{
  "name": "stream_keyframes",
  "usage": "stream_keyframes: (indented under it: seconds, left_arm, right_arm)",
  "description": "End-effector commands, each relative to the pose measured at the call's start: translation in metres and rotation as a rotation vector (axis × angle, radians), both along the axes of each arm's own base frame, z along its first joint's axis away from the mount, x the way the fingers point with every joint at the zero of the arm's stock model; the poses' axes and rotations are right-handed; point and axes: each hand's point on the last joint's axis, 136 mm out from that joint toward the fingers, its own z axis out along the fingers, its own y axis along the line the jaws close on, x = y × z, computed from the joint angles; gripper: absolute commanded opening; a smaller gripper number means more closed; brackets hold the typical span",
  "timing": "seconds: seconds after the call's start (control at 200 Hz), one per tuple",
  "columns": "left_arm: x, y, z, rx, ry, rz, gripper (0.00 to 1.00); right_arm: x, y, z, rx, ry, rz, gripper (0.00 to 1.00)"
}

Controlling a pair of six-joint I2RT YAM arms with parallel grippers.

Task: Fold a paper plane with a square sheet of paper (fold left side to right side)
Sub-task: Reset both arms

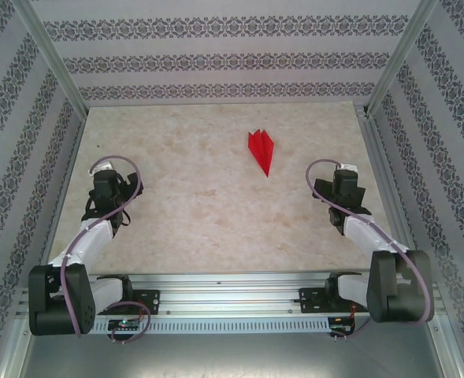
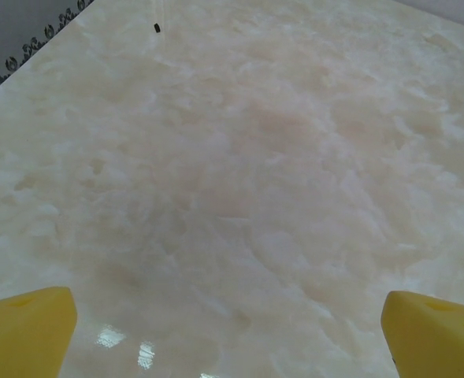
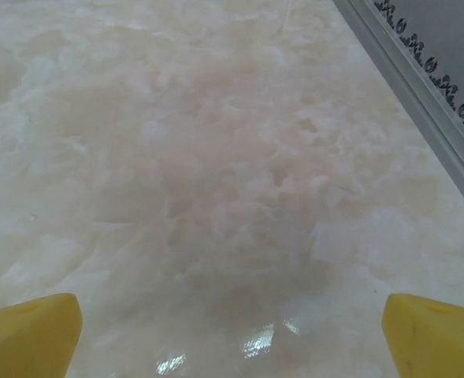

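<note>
- Red paper plane (image 1: 261, 150) lies folded on the desk (image 1: 176, 220), beyond its middle, nose toward the near edge, well apart from both hands
- Empty left hand (image 2: 230, 335) is spread wide over bare desk; right hand (image 3: 232, 335) likewise released, grasping nothing
- Likely risk: unpressed creases spring back and the wings splay
- A careless sweep across the middle could nudge or crush the light plane

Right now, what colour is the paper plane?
Bright red, plain; the paper plane shows best in the top external view.
</note>
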Motion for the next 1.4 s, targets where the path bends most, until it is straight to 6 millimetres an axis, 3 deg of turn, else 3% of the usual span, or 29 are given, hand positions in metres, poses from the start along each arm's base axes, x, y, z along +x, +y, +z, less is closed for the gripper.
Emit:
stream_keyframes:
  seconds: [0.0, 0.18, 0.255, 0.365, 0.41, 0.505, 0.669, 0.729, 0.779, 0.819, 1.394]
  left_arm:
    - [0.015, 0.005, 0.012, 0.128, -0.109, -0.034, 1.0]
    - [0.024, -0.003, 0.008, 0.174, -0.179, -0.105, 1.0]
    - [0.028, -0.008, 0.015, 0.187, -0.243, -0.136, 1.0]
    - [0.035, -0.018, 0.018, 0.195, -0.296, -0.195, 1.0]
    - [0.039, -0.021, 0.019, 0.188, -0.301, -0.211, 1.0]
    - [0.044, -0.029, 0.017, 0.167, -0.314, -0.249, 1.0]
    - [0.048, -0.051, 0.005, 0.213, -0.333, -0.332, 1.0]
    - [0.051, -0.056, -0.007, 0.222, -0.323, -0.35, 1.0]
    - [0.058, -0.06, -0.004, 0.233, -0.332, -0.368, 1.0]
    - [0.061, -0.058, -0.012, 0.226, -0.258, -0.36, 1.0]
    - [0.063, -0.062, -0.012, 0.244, -0.259, -0.369, 1.0]
  right_arm:
    - [0.037, 0.002, 0.036, -0.013, -0.206, 0.044, 0.98]
    - [0.061, 0.014, 0.057, -0.007, -0.409, 0.123, 0.98]
    - [0.066, 0.018, 0.048, -0.006, -0.43, 0.149, 0.98]
    - [0.058, 0.02, 0.041, -0.01, -0.461, 0.156, 0.98]
    - [0.06, 0.024, 0.048, -0.01, -0.524, 0.178, 0.98]
    - [0.059, 0.019, 0.042, -0.008, -0.477, 0.153, 0.98]
    - [0.059, 0.019, 0.043, -0.01, -0.489, 0.151, 0.98]
    - [0.058, 0.018, 0.043, -0.011, -0.49, 0.148, 0.98]
    - [0.058, 0.018, 0.043, -0.014, -0.491, 0.145, 0.98]
    - [0.058, 0.018, 0.043, -0.013, -0.493, 0.143, 0.98]
    - [0.061, 0.028, 0.042, -0.008, -0.479, 0.205, 0.98]
